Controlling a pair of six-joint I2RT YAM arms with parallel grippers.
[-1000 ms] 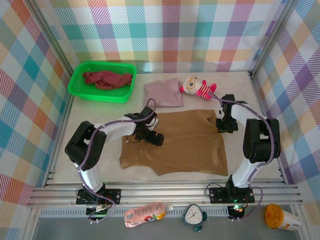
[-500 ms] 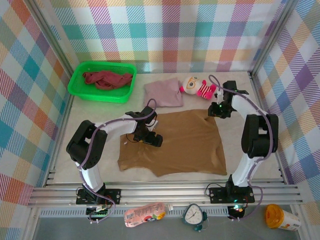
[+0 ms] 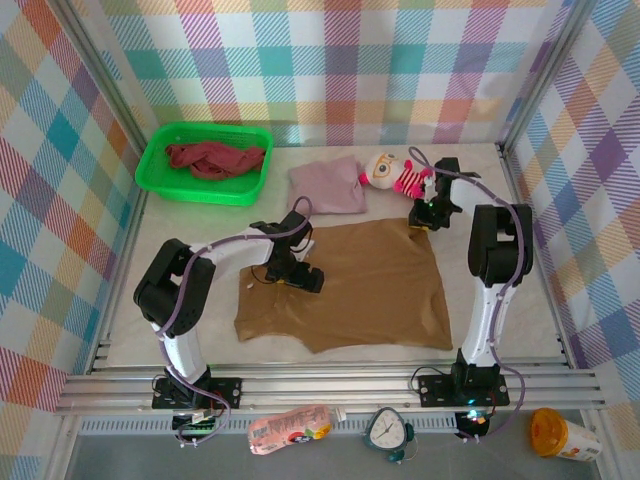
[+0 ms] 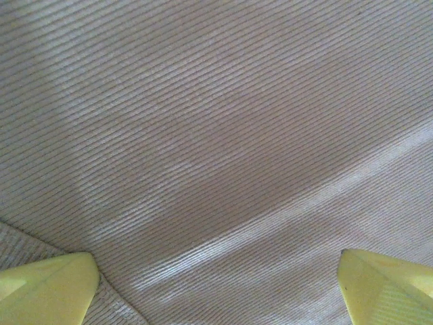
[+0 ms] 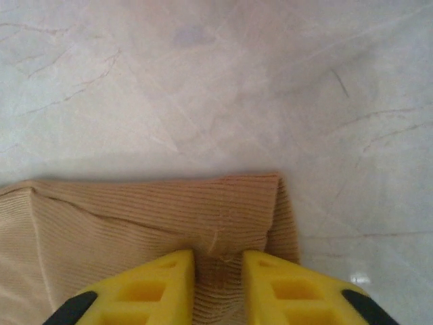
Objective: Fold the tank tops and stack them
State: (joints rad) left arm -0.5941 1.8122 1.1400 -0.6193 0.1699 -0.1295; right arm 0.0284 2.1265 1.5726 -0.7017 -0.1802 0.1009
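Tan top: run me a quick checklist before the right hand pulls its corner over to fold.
1. Right hand pinching the far right corner of the tan top: ok.
2. Left hand open over the tan top: ok.
3. Left hand pressing the cloth down: cannot tell.
4. Tan top spread open: ok.
5. Toy clear of the tan top: ok, it lies beyond the held corner.
6. Maroon top folded: not ok, bunched in the basket.
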